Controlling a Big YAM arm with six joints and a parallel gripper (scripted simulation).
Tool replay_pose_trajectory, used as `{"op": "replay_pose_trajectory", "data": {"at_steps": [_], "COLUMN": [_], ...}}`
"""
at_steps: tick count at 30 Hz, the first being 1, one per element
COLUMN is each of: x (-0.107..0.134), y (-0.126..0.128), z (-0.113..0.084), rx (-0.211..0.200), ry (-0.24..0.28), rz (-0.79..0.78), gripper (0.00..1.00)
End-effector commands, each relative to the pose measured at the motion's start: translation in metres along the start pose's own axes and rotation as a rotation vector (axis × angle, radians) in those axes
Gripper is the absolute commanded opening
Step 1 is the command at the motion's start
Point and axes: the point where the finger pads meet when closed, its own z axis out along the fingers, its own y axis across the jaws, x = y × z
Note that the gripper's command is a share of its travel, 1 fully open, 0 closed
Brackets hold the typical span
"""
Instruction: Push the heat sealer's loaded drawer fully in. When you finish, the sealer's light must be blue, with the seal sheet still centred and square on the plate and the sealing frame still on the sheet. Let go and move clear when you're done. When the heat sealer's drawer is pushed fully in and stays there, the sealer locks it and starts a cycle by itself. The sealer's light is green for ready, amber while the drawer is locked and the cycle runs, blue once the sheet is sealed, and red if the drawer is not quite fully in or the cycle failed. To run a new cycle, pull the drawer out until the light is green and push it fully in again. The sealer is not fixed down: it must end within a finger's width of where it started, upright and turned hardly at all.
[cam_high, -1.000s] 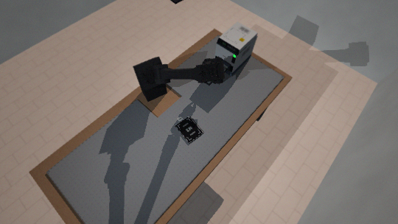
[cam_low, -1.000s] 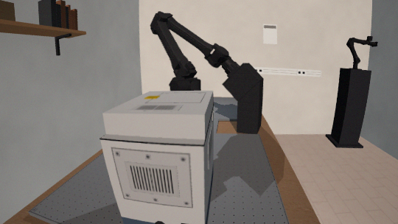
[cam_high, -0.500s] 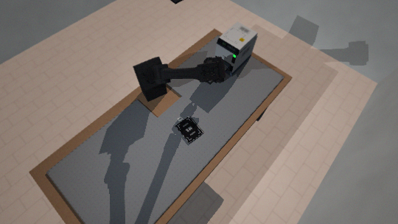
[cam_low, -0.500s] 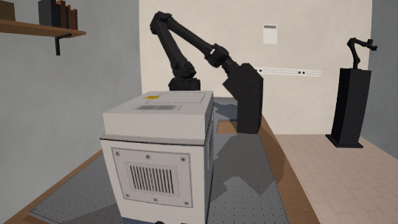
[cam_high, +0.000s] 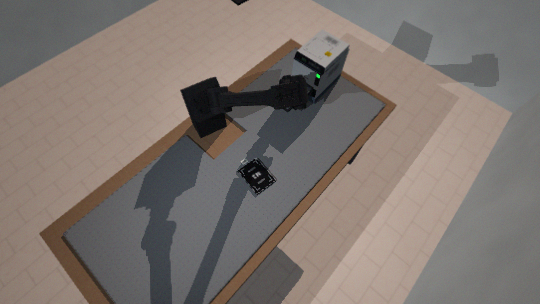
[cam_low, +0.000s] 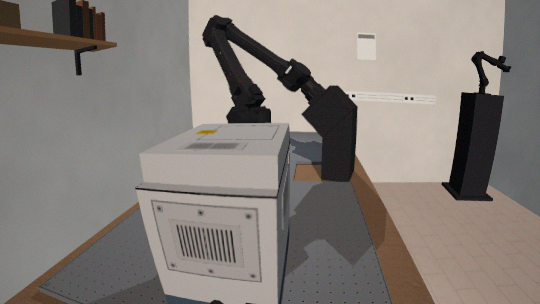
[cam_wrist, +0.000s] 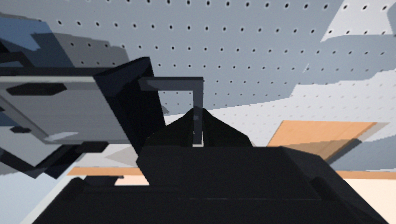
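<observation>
Black gripper (cam_high: 296, 93) (cam_low: 249, 115) (cam_wrist: 198, 112) pinches grey metal handle bar (cam_wrist: 198, 97); black drawer front (cam_wrist: 131, 100) lies left in wrist view, so push should run straight that way, square to bar.

Top: we look steeply down on the whole bench (cam_high: 320, 192), view slanted. Exterior: low, close behind the sealer (cam_high: 322, 52) (cam_low: 215, 172), facing the arm. Wrist: close above the pegboard; all share the sealer's end.

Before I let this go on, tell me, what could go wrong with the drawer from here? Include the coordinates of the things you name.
The closed tool (cam_high: 311, 95) (cam_wrist: 198, 112) grips the drawer's handle (cam_wrist: 198, 97), so a crooked push might turn the unfixed sealer (cam_high: 322, 51) (cam_low: 215, 215). The light (cam_high: 318, 76) is green; stopping short could turn it red.
</observation>
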Motion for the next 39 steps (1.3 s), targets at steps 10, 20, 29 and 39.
{"op": "replay_pose_trajectory", "data": {"at_steps": [10, 20, 29, 39], "x": [0.006, 0.006, 0.001, 0.001], "y": [0.032, 0.046, 0.045, 0.045], "z": [-0.003, -0.003, 0.002, 0.002], "rx": [-0.012, -0.013, -0.007, -0.007], "ry": [-0.001, -0.001, -0.001, -0.001], "rz": [-0.009, -0.008, 0.01, 0.01], "gripper": [0.0, 0.0, 0.0, 0.0]}}
